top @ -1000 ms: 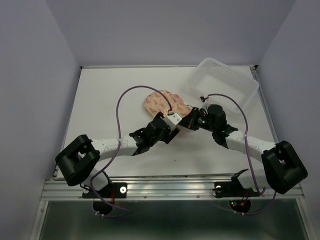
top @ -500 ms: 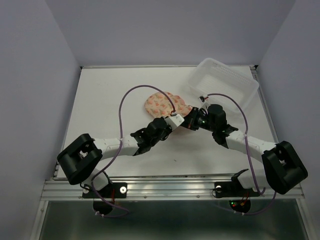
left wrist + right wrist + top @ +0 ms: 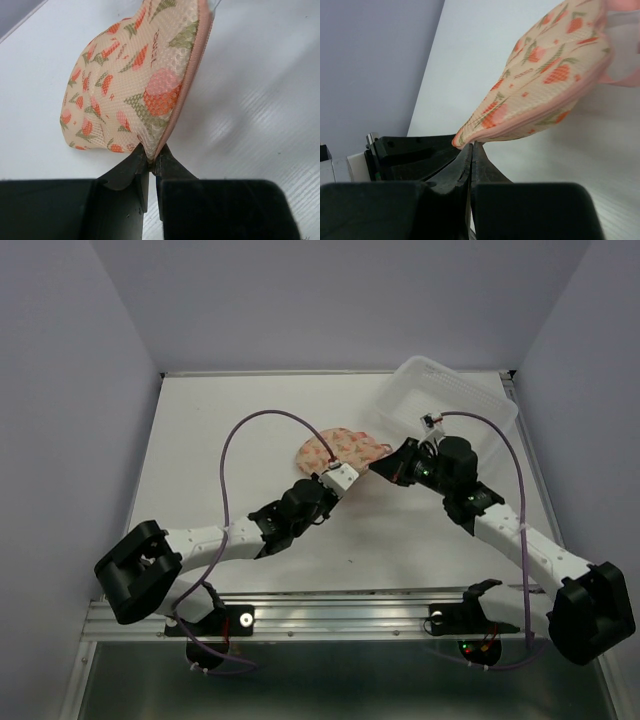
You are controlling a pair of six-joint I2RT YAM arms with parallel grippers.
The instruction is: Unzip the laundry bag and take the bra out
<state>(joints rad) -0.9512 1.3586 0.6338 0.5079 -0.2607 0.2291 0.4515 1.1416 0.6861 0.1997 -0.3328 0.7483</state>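
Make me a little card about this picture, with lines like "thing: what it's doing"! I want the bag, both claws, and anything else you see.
bag: laundry bag, between the two grippers on the white table
zipper: pink rim looks closed where it shows
left gripper: shut on the bag's rim
right gripper: shut, tips at the bag's other end; a pinch is not clear
bra: not visible
tub: clear plastic, far right corner

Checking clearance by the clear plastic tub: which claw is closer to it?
Right. The right claw is shut beside the laundry bag just off the near left corner of the tub; the left claw grips the bag, farther left.
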